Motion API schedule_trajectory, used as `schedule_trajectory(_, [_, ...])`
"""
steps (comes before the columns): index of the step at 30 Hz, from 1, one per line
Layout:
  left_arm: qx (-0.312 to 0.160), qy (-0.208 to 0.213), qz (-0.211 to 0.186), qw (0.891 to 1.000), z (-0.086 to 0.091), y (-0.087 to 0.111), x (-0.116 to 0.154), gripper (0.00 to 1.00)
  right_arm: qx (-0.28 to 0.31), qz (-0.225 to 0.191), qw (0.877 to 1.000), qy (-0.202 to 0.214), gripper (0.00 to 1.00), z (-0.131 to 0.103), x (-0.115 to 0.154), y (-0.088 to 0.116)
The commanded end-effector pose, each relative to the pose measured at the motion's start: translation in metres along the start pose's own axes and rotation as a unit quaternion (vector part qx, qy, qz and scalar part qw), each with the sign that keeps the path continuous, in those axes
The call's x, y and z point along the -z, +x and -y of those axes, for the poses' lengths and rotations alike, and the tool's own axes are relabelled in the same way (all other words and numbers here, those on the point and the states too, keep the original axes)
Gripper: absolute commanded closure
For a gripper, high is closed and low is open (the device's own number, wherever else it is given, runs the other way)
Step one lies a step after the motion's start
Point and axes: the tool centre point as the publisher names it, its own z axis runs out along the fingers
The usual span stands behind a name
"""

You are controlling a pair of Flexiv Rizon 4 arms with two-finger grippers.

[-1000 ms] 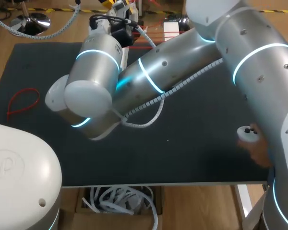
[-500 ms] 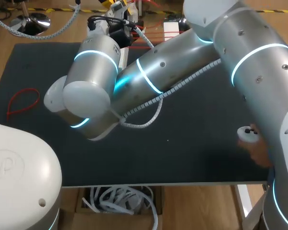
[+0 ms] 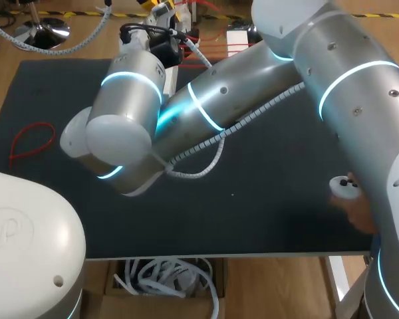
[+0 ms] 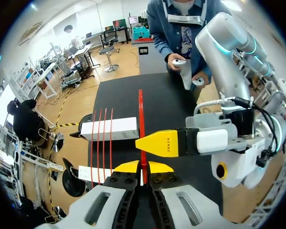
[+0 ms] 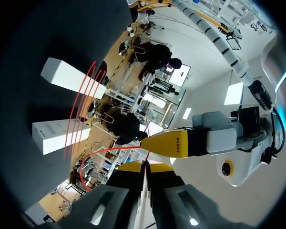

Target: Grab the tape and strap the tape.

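at far table (image 3: 286,199) edge, jaws pinching tape (image 4: 140,114)

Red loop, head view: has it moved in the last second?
No. The red loop lies at the same spot by the mat's left edge.

The right arm (image 3: 253,93) was a run of fat brushed-silver cylinders, dotted with small dark screw holes and banded by glowing cyan rings, its joints capped in white. A white spiral-wrapped cable (image 3: 243,121) trailed along it, with black cable fittings (image 3: 161,46) at the far wrist. The left arm (image 3: 26,232) showed a white dome. The left gripper (image 4: 142,167) and right gripper (image 5: 144,166) had grey fingers tipped yellow.
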Motion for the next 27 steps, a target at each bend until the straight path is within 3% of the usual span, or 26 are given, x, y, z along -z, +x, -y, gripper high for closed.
schedule_trajectory(1, [0.001,-0.001,-0.001,1.000,0.001,0.000,0.001,1.00,0.002,0.000,1.000,-0.001,0.80,0.003,0.001,-0.002])
schedule_trajectory(3, [0.001,-0.001,-0.001,1.000,0.001,0.000,0.001,1.00,-0.001,0.001,1.000,-0.001,0.71,0.005,0.003,-0.004])
schedule_trajectory(11, [0.001,-0.001,-0.001,1.000,0.001,0.000,0.001,1.00,-0.014,0.002,1.000,-0.016,0.77,0.031,0.023,-0.017])
schedule_trajectory(17, [0.001,-0.001,-0.001,1.000,0.001,0.000,0.001,1.00,-0.017,-0.003,1.000,-0.009,0.68,0.062,0.024,-0.026])
schedule_trajectory(21, [0.001,-0.001,-0.001,1.000,0.001,0.000,0.001,1.00,-0.021,-0.010,1.000,0.005,0.52,0.086,0.016,-0.036])
schedule_trajectory(22, [0.001,-0.001,-0.001,1.000,0.001,0.000,0.001,1.00,-0.021,-0.011,1.000,0.008,0.40,0.093,0.013,-0.039])
schedule_trajectory(23, [0.001,-0.001,-0.001,1.000,0.001,0.000,0.001,1.00,-0.021,-0.011,1.000,0.011,0.14,0.099,0.010,-0.040])
schedule_trajectory(24, [0.001,-0.001,-0.001,1.000,0.001,0.000,0.001,1.00,-0.021,-0.012,1.000,0.015,0.00,0.106,0.006,-0.042])
schedule_trajectory(27, [0.001,-0.001,-0.001,1.000,0.001,0.000,0.001,1.00,-0.017,-0.017,0.999,0.023,0.00,0.127,-0.007,-0.044])
